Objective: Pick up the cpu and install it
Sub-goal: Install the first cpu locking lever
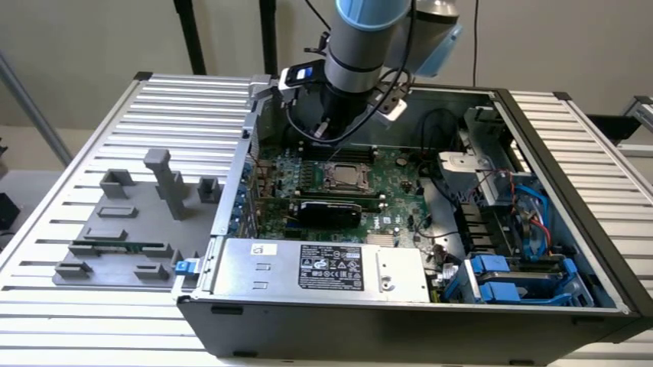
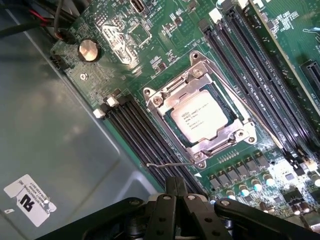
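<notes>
The cpu [image 2: 202, 121], a small square chip with a silver top, lies flat in its socket on the green motherboard [image 2: 165, 30], framed by the metal socket bracket [image 2: 165, 95]. It also shows at the board's centre [image 1: 348, 175] in the exterior view. My gripper [image 2: 176, 186] is shut with its black fingertips pressed together and nothing between them. It hovers apart from the chip, just off the socket's corner and above the thin wire lever [image 2: 170, 164]. In the exterior view the gripper [image 1: 329, 136] hangs inside the open computer case, above the board's far part.
Black memory slots [image 2: 142, 140] flank the socket on both sides. A silver box with a black label [image 1: 326, 267] sits at the case's near side and blue drive cages [image 1: 510, 279] at the exterior view's right. A grey fixture [image 1: 133, 229] holding a green memory stick [image 1: 121, 248] lies outside.
</notes>
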You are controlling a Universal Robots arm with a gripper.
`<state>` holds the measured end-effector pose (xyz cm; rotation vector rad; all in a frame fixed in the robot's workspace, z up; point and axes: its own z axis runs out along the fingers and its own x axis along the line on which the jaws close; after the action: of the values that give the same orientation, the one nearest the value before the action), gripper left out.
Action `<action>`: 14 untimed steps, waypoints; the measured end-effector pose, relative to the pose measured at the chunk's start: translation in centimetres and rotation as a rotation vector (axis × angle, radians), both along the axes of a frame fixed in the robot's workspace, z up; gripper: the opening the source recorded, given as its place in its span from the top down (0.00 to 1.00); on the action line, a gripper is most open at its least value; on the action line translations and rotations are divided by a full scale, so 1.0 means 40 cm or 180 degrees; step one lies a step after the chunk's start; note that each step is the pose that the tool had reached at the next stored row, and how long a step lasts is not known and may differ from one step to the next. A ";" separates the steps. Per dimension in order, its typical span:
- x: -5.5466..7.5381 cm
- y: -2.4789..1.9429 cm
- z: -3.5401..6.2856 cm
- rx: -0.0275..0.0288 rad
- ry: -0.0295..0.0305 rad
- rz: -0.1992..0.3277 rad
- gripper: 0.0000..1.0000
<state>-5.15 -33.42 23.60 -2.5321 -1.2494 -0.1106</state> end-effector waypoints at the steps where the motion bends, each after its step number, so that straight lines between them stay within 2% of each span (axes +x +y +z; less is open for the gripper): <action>1: 0.000 0.003 -0.002 -0.0011 -0.0002 0.0000 0.89; 7: 0.000 0.017 -0.018 -0.0091 -0.0011 -0.0001 0.89; 14: 0.000 0.018 -0.045 -0.0130 -0.0011 -0.0007 0.89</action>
<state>-5.15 -32.71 21.81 -2.5689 -1.2628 -0.0910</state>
